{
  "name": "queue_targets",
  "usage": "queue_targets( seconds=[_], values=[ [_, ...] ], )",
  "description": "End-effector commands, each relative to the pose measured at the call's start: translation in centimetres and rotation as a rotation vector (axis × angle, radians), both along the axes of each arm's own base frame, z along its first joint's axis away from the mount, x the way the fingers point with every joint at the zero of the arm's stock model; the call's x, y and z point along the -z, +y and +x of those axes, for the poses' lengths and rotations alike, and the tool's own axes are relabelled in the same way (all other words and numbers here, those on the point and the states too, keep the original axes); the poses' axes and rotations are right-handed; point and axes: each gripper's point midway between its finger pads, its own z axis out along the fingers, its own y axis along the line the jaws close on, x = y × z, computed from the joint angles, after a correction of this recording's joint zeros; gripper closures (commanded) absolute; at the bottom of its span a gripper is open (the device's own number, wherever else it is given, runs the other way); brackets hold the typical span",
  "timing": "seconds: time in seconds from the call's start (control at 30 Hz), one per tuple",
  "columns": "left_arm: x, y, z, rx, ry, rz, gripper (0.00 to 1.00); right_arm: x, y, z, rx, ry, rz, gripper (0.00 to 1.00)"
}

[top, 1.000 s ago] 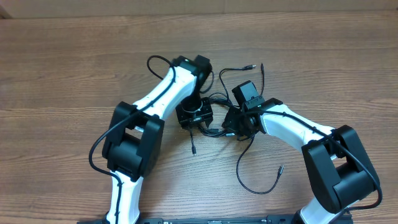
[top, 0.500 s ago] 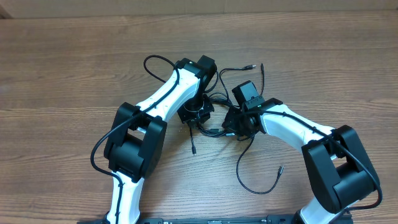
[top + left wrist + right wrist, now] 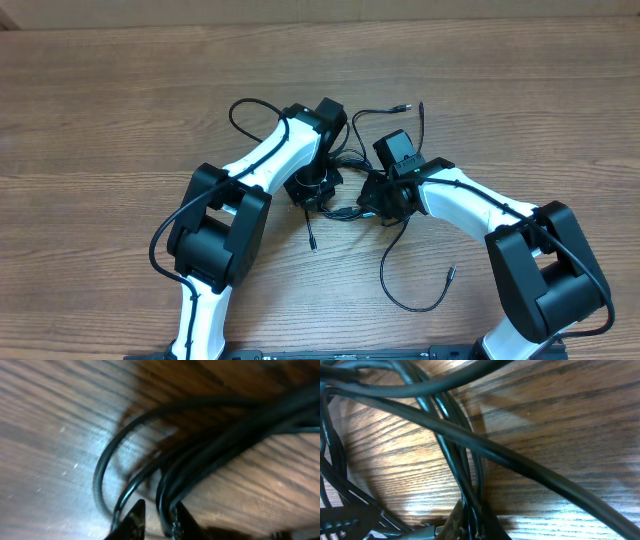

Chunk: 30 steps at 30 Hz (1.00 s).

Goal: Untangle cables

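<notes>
left gripper (image 3: 156,521) has narrowed around the cables (image 3: 343,211) tangled at frame centre; whether it pinches them yet, cannot tell. right gripper (image 3: 470,522), just right of it, is clenched on cables.

The desk (image 3: 110,110) is a broad brown surface with wood grain running from side to side, and it catches the light in the close views. About its middle lie the cables (image 3: 343,212), thin black cords bunched into a tangle. Loose strands trail out flat on the wood. Two plug ends reach toward the far side, and a short end and a wide open loop lie toward the near edge.
</notes>
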Motion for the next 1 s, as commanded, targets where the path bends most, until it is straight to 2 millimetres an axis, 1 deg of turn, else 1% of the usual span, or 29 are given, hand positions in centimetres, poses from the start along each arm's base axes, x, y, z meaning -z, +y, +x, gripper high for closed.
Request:
queue_targets(
  seconds=[0.0, 0.13, 0.27, 0.37, 0.47, 0.57, 0.63, 0.7, 0.77, 0.8, 0.87, 0.97],
  values=[
    [1.0, 0.2, -0.6, -0.016, 0.012, 0.025, 0.96, 1.1, -0.5, -0.6, -0.007, 0.017, -0.034, 0.95],
    [0.9, -0.1, -0.7, -0.003, 0.024, -0.007, 0.96, 1.1, -0.6, -0.7, -0.007, 0.017, -0.035, 0.95],
    [0.3, -0.9, -0.4, 0.071, 0.04, -0.114, 0.96, 1.1, -0.6, -0.7, -0.007, 0.019, -0.036, 0.96],
    [-1.1, -1.5, 0.5, 0.144, 0.025, -0.232, 0.96, 1.1, -0.6, -0.7, -0.007, 0.019, -0.036, 0.96],
    [-2.7, -1.2, 1.4, 0.166, 0.006, -0.307, 0.96, 1.1, -0.6, -0.7, -0.007, 0.018, -0.038, 0.95],
    [-4.8, -1.4, 2.6, 0.19, -0.029, -0.438, 0.96, 1.1, -0.6, -0.7, -0.007, 0.018, -0.037, 0.96],
    [-5.8, -1.5, 3.0, 0.208, -0.045, -0.515, 0.96, 1.1, -0.4, -0.7, -0.011, 0.02, -0.028, 0.96],
    [-6.9, -1.8, 3.3, 0.241, -0.063, -0.624, 0.96, 0.8, 0.0, -0.5, -0.057, 0.005, 0.009, 0.96],
    [-7.9, -1.9, 3.5, 0.278, -0.088, -0.72, 0.96, 0.6, 0.0, -0.2, -0.075, -0.002, 0.026, 0.96],
    [-8.5, -1.7, 3.8, 0.298, -0.113, -0.775, 0.96, 0.6, -0.5, 0.0, -0.06, 0.002, 0.024, 0.95],
    [-9.0, -1.3, 4.2, 0.299, -0.131, -0.818, 0.96, 0.6, -1.0, 0.2, -0.044, 0.007, 0.023, 0.95],
    [-9.8, -0.7, 4.5, 0.29, -0.146, -0.876, 0.96, 0.6, -1.2, 0.2, -0.036, 0.015, 0.038, 0.93]
  ],
)
